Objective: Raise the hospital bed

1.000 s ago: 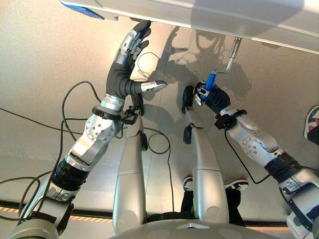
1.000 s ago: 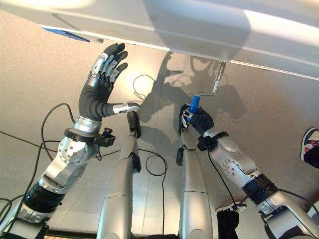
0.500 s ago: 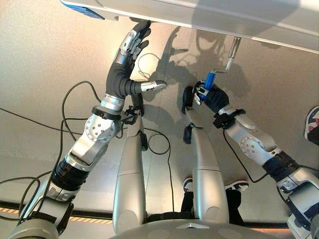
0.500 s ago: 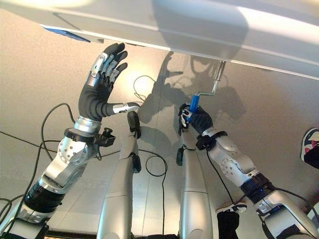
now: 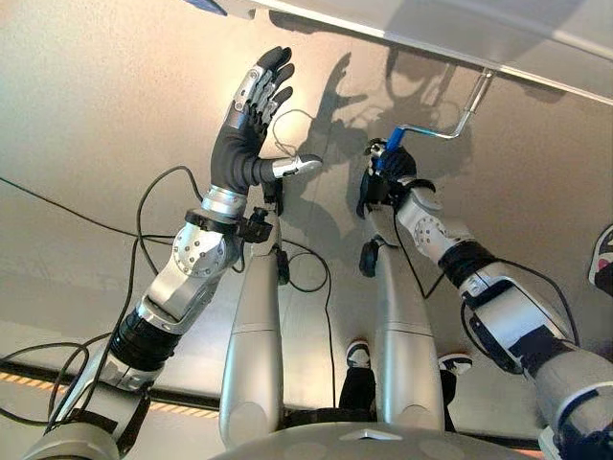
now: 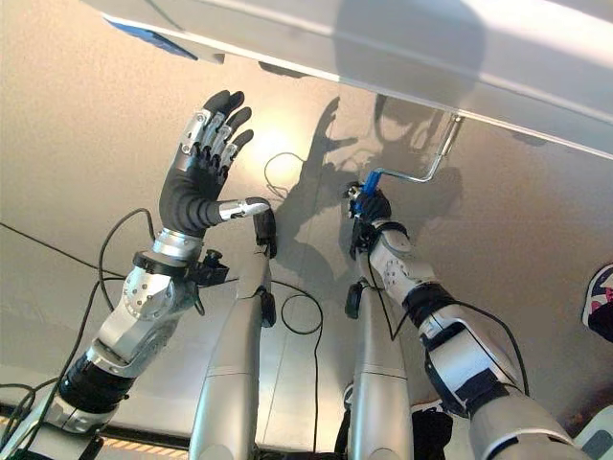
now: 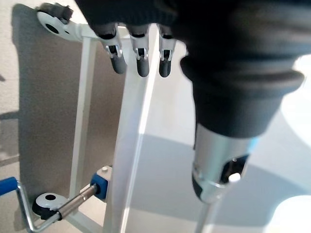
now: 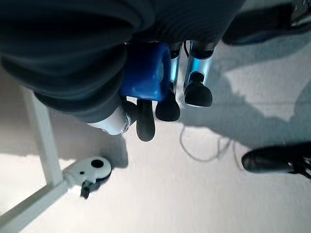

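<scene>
The hospital bed's pale edge (image 5: 431, 29) runs across the top of the eye views. From it hangs a bent silver crank rod (image 5: 467, 113) that ends in a blue handle (image 5: 391, 155). My right hand (image 5: 381, 180) is shut on that handle; in the right wrist view the fingers (image 8: 167, 104) and thumb curl round the blue handle (image 8: 146, 73). My left hand (image 5: 251, 110) is raised, open with straight fingers, a little short of the bed's edge. Past its fingers (image 7: 141, 63) I see the white bed frame (image 7: 131, 145).
The same crank (image 7: 48, 208) with the blue grip shows in the left wrist view. A white caster bracket (image 8: 92, 169) stands at the frame's corner. A person's shoe (image 5: 603, 259) is at the right edge, and a dark shoe (image 8: 272, 160) is on the floor.
The camera has shifted. My right hand has swung the crank so that its lower arm now lies level, pointing left. A gap now shows between my left fingertips and the bed's edge.
</scene>
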`<state>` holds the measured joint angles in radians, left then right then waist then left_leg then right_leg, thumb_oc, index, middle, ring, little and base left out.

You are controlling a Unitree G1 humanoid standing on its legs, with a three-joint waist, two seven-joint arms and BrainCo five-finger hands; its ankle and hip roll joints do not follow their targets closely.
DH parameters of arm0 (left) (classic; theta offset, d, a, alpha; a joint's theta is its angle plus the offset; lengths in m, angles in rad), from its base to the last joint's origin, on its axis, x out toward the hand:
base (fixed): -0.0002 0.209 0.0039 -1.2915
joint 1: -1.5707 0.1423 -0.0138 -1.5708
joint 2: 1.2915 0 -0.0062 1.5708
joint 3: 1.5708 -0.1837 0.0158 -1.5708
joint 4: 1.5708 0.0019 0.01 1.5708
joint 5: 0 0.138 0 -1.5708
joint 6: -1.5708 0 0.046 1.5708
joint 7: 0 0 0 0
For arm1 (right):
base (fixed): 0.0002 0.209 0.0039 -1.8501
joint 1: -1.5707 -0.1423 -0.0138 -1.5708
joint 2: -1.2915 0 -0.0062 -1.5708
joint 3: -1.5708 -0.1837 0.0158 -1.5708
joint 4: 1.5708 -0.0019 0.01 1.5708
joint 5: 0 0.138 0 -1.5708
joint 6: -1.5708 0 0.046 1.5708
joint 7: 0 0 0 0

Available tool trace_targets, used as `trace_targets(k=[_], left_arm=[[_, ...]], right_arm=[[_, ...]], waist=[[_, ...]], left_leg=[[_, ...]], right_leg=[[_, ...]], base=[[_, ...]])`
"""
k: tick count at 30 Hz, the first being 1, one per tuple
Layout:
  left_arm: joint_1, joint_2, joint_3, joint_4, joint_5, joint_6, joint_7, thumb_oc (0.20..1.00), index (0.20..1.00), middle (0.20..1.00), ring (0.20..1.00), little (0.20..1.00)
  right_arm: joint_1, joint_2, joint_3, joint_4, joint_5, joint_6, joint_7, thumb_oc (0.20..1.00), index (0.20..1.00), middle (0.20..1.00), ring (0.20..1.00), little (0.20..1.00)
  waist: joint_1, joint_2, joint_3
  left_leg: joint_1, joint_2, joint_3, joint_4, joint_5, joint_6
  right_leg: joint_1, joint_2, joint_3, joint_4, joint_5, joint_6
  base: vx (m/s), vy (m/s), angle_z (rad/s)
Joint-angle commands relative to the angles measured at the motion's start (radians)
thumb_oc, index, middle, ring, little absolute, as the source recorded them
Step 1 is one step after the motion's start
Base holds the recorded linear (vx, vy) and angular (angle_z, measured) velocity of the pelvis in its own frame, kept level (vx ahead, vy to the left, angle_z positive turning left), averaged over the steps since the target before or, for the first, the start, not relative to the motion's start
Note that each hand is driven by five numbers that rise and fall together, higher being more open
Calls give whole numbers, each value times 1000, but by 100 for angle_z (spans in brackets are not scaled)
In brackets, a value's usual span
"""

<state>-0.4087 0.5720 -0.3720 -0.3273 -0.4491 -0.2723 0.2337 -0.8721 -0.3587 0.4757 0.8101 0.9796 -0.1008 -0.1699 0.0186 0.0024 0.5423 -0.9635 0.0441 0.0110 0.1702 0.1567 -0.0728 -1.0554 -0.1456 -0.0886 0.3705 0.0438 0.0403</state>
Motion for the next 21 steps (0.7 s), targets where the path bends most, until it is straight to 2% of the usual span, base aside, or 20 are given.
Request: trace_targets(k=[1,3,4,6,7,8,10,11,12,16,19,20,21], left_arm=[[6,-16,-28,-122,0,-69,-18,1000,1000,1000,1000,1000],[2,-14,-31,-122,0,-73,-16,1000,1000,1000,1000,1000],[0,-9,-36,-128,-2,-76,-16,1000,1000,1000,1000,1000],[-5,-10,-40,-129,-3,-78,-17,1000,1000,1000,1000,1000],[-9,-12,-50,-129,-12,-81,-20,1000,1000,1000,1000,1000],[-11,-13,-51,-128,-12,-81,-20,1000,1000,1000,1000,1000],[-15,-20,-56,-125,-11,-81,-21,1000,1000,1000,1000,1000],[-24,-22,-62,-122,-8,-80,-22,1000,1000,1000,1000,1000],[-25,-23,-64,-122,-8,-80,-22,1000,1000,1000,1000,1000],[-43,-12,-75,-118,21,-78,-30,1000,1000,1000,1000,1000],[-46,-7,-75,-117,23,-81,-32,1000,1000,1000,1000,1000],[-50,7,-70,-118,26,-85,-39,1000,1000,1000,1000,1000],[-51,7,-71,-117,26,-85,-39,1000,1000,1000,1000,1000]], right_arm=[[-175,44,16,11,-71,-44,26,200,200,200,200,200],[-186,45,7,58,-73,-42,26,200,200,200,200,200],[-216,33,-18,153,-88,-38,13,200,200,200,200,200],[-228,24,-37,213,-95,-33,10,200,200,200,200,200],[-247,1,-65,305,-116,-26,-2,200,200,200,200,200],[-249,0,-65,308,-116,-27,-1,200,200,200,200,200],[-248,-41,-98,391,-133,-12,-9,200,200,200,200,200],[-236,-90,-125,448,-168,5,-19,200,200,200,200,200],[-236,-92,-126,449,-169,5,-18,200,200,200,200,200],[-165,-200,-202,532,-183,23,-37,200,200,200,200,200],[-141,-220,-219,540,-177,22,-39,200,200,200,200,200],[-91,-266,-256,564,-177,26,-37,200,200,200,200,200],[-90,-267,-257,564,-177,26,-36,200,200,200,200,200]], waist=[[12,86,-22],[13,91,-22],[21,104,-22],[24,111,-22],[31,126,-22],[32,127,-22],[37,140,-22],[41,151,-22],[43,152,-22],[29,153,-22],[27,151,-22],[16,146,-22],[18,146,-22]], left_leg=[[-15,-31,-24,134,-129,2],[-19,-33,-24,137,-130,2],[-23,-35,-25,140,-131,3],[-25,-37,-26,140,-132,3],[-25,-41,-25,138,-133,6],[-26,-41,-26,139,-133,6],[-29,-44,-24,142,-134,7],[-32,-46,-21,148,-137,8],[-32,-46,-21,148,-138,9],[-31,-46,-18,152,-142,11],[-30,-45,-16,152,-142,11],[-27,-42,-13,151,-144,12],[-26,-42,-13,151,-144,12]], right_leg=[[61,-18,16,-57,9,111],[57,-19,17,-51,6,110],[51,-22,19,-46,3,110],[50,-22,20,-46,3,111],[47,-25,21,-42,1,111],[46,-25,21,-42,1,111],[42,-27,23,-36,-3,112],[35,-28,26,-29,-7,113],[35,-27,26,-29,-7,113],[26,-23,35,-22,-10,114],[26,-20,38,-21,-10,114],[23,-18,42,-19,-13,113],[23,-18,43,-18,-13,113]], base=[[3,35,2],[0,0,0],[0,0,0],[-1,14,2],[0,0,0],[0,0,0],[2,14,2],[2,21,5],[4,16,7],[1,0,5],[0,0,0],[0,0,0],[0,0,0]])
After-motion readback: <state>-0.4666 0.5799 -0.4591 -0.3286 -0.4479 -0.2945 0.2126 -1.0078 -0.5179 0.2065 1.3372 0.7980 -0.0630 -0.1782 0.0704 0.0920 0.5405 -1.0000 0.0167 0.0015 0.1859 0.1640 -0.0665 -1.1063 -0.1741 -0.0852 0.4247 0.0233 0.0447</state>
